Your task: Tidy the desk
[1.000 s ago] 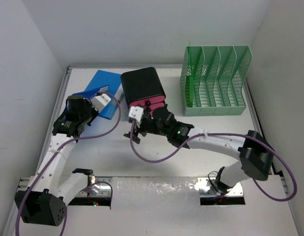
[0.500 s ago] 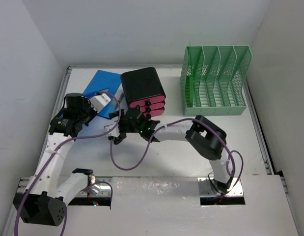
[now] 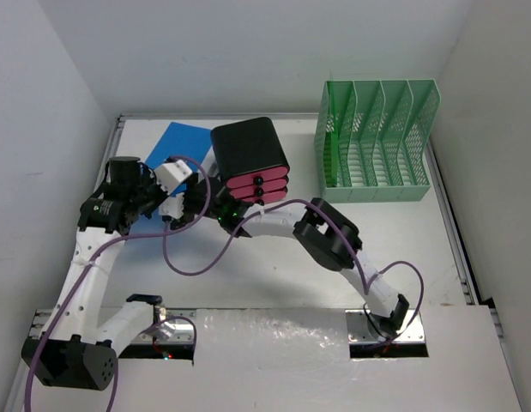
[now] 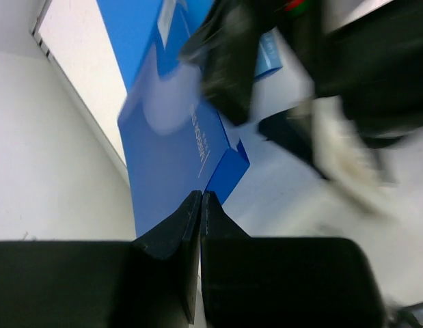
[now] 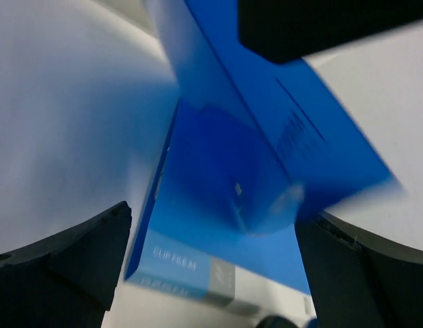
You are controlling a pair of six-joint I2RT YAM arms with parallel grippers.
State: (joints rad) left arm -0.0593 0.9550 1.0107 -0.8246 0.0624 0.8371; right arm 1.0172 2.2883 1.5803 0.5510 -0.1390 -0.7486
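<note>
Both arms crowd over the blue file (image 3: pixel 181 142), which lies on the surface (image 3: pixel 419 223) just left of the black drawer box (image 3: pixel 248 150). The surface itself runs out from under that box on every side. I judge that the step in hand is passing another, raised blue file from the left gripper to the right, probably to bring it to the green rack (image 3: pixel 377 146) right of the drawer box.

The left fingers (image 4: pixel 177 232) are pressed together on the raised file's edge. The right fingers (image 5: pixel 74 260) stand wide apart, with the lying file below the gap.

The next move calls for the right pair to get an edge of the raised file between them (maybe the other arm must tilt it first).

From above, the arms cover most of the raised file. Both wrist views are smeared, so I cannot tell if any right finger touches it.
</note>
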